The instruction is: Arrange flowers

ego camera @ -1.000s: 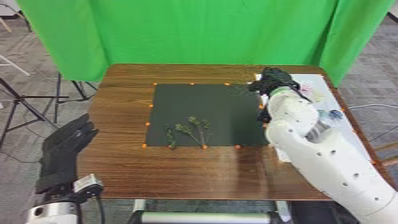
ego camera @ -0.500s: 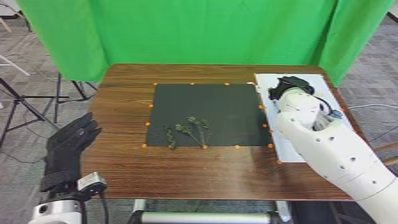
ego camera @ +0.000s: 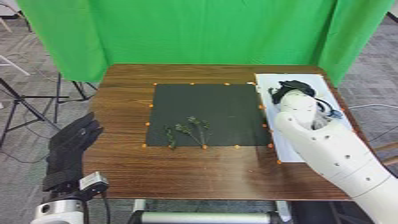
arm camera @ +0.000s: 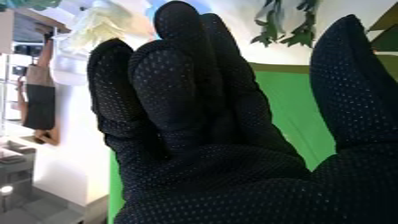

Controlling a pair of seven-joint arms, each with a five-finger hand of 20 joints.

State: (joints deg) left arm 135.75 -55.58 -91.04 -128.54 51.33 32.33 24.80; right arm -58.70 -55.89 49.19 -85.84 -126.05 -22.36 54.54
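Right hand [ego camera: 293, 90] has moved from the dark mat's [ego camera: 222, 107] corner over to the white board [ego camera: 282, 145], likely to lay down a sprig.
Head view: sprigs [ego camera: 194, 121] lie low on the mat; left hand [ego camera: 69, 150] relaxed, lower left; brown desk [ego camera: 195, 175], green curtain [ego camera: 204, 35], grey carpet [ego camera: 19, 187] around. Right wrist view: fingers half curled, thumb apart, holding nothing; pale flower [arm camera: 102, 26] and leaves [arm camera: 298, 30] beyond.
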